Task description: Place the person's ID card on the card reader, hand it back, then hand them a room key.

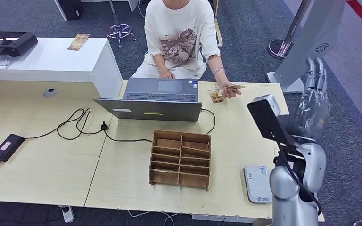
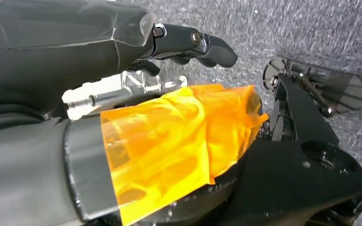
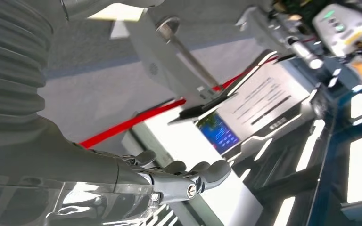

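head view: person's hand point(image 1: 229, 90) holds id card point(image 1: 215, 96).

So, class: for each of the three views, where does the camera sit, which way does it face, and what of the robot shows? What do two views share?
Head view: high on the robot, facing forward and down at the desk; raised right hand shows.
Left wrist view: behind the left hand, facing grey carpet.
Right wrist view: behind the right hand, facing a white kiosk.
Shared: head and right wrist views both show the right hand.
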Available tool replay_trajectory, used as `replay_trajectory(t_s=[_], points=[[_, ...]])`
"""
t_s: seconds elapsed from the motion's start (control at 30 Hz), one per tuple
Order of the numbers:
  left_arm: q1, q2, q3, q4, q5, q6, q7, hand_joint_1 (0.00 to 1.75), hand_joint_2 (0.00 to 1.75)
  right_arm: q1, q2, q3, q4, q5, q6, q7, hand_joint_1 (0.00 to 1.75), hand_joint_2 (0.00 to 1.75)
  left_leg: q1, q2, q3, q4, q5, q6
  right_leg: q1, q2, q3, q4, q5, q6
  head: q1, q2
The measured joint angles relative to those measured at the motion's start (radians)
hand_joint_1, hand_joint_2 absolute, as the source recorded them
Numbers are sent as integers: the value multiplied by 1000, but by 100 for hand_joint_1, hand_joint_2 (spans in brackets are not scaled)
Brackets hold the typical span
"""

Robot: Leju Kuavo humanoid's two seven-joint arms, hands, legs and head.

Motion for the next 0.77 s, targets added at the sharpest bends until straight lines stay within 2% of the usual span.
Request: replay_trajectory(t_s=[0.17, 0.37, 0.43, 0.6, 0.77], points=[[0, -13, 20, 0, 25, 11, -4, 0, 0, 161, 0, 2, -151, -246, 48, -91, 0, 175, 0, 0, 0, 0, 0, 0, 0, 0, 0, 0, 0, 0, 0, 0], [-1, -25, 40, 0, 51, 29, -6, 0, 0, 288, 25, 7, -212, -509, 165, -162, 0, 175, 0, 0, 0, 0, 0, 0, 0, 0, 0, 0, 0, 0, 0, 0], [-1, -29, 46, 0, 59, 35, -10, 0, 0, 320, 39, 16, -217, -531, 183, -175, 0, 175, 0, 0, 0, 0, 0, 0, 0, 0, 0, 0, 0, 0, 0, 0], [-2, -38, 62, 0, 80, 33, -22, 0, 0, 401, 53, 62, -206, -461, 208, -172, 0, 175, 0, 0, 0, 0, 0, 0, 0, 0, 0, 0, 0, 0, 0, 0], [-1, -40, 70, 0, 85, 32, -25, 0, 0, 464, 52, 103, -197, -464, 192, -229, 0, 175, 0, 0, 0, -1, 0, 0, 0, 0, 0, 0, -1, 0, 0, 0]])
